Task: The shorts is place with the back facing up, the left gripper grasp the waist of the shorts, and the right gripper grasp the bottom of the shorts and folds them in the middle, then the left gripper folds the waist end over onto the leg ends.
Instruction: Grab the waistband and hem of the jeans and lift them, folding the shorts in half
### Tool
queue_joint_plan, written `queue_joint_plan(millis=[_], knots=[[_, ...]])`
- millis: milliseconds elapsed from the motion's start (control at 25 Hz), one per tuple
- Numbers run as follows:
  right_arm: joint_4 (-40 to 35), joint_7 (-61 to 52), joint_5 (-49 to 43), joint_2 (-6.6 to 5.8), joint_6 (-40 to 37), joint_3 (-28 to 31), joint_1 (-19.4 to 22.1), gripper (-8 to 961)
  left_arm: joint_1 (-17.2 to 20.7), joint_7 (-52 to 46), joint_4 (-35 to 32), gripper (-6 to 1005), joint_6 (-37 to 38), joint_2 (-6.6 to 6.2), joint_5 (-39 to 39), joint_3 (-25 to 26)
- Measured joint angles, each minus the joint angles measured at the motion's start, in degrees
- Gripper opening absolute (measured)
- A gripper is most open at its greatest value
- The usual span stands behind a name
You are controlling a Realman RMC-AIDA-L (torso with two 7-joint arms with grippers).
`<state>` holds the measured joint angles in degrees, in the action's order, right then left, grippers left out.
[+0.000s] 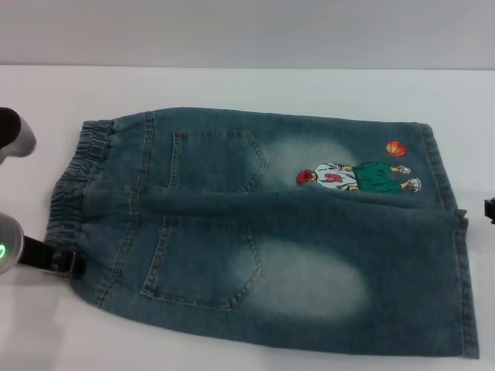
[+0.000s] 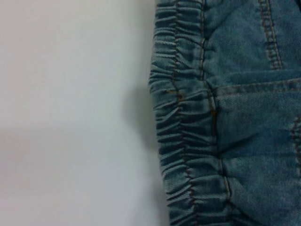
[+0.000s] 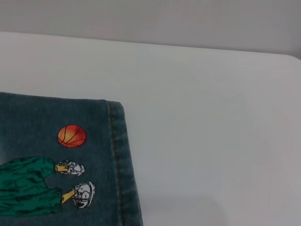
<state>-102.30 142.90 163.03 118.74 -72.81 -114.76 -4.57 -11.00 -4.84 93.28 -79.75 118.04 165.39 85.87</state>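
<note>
Blue denim shorts (image 1: 263,232) lie flat on the white table, back up, with two back pockets showing. The elastic waistband (image 1: 73,182) is at the left and the leg hems (image 1: 456,255) at the right. A cartoon figure and basketball print (image 1: 360,174) marks the far leg. My left gripper (image 1: 71,263) sits at the near end of the waistband, touching its edge. Only a dark sliver of my right gripper (image 1: 489,209) shows, at the right edge beside the hems. The left wrist view shows the gathered waistband (image 2: 188,132); the right wrist view shows the far hem corner (image 3: 117,141).
The white table (image 1: 232,85) runs behind the shorts to a grey wall. The left arm's grey link (image 1: 15,135) hangs over the table's left side. Bare tabletop (image 3: 211,117) lies beyond the hem corner.
</note>
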Motion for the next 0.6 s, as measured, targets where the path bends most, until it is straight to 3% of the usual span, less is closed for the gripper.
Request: queue_joint_plan(millis=[120, 480, 600], knots=[[0.1, 0.0, 0.0, 0.0, -0.1, 0.0, 0.0, 541, -0.1, 0.2, 0.6, 638, -0.1, 0.0, 0.1, -0.1], [0.2, 0.0, 0.0, 0.0, -0.1, -0.1, 0.1, 542, -0.1, 0.0, 1.0, 175, -0.2, 0.0, 0.0, -0.1], [0.1, 0.0, 0.0, 0.0, -0.1, -0.2, 0.2, 542, 0.5, 0.0, 2.3, 69, -0.2, 0.0, -0.1, -0.1]])
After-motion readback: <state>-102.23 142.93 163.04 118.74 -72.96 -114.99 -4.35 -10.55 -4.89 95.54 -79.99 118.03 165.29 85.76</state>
